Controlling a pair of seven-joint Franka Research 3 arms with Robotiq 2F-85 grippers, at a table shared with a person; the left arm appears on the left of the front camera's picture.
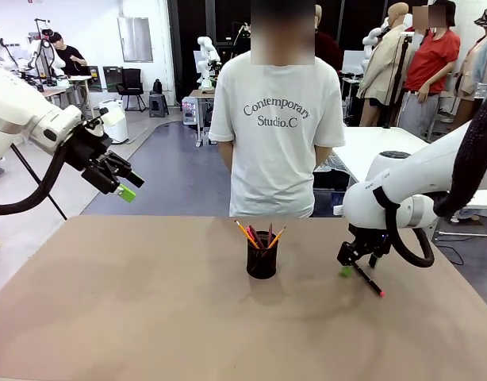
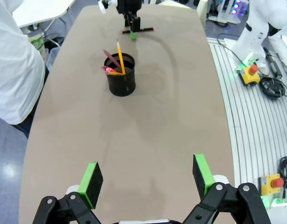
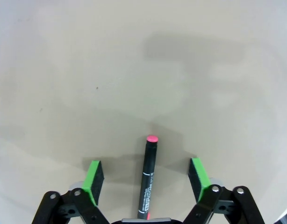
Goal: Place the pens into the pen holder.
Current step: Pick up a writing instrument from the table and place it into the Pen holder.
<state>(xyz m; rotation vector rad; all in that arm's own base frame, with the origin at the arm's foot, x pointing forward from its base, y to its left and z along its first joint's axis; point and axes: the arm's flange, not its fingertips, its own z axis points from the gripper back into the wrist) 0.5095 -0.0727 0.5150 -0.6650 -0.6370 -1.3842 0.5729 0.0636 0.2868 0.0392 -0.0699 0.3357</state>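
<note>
The black mesh pen holder [image 1: 262, 260] [image 2: 121, 80] stands mid-table, with a yellow-orange pencil [image 2: 120, 56] and a reddish-brown pen [image 2: 109, 55] leaning in it. A black pen with a pink-red tip [image 1: 370, 282] [image 3: 148, 179] lies flat on the table to the holder's right. My right gripper [image 1: 358, 268] [image 3: 146, 173] is down at the table, open, with one green pad on each side of that pen and a gap to each. My left gripper [image 1: 131, 186] [image 2: 146, 177] hangs open and empty, high over the table's left far corner.
A person in a white T-shirt [image 1: 275, 119] stands at the far edge behind the holder, arms back. The brown tabletop [image 1: 148, 317] is bare in front and to the left. Off the table in the left wrist view, a ribbed floor mat [image 2: 255, 116] carries cables and emergency-stop buttons.
</note>
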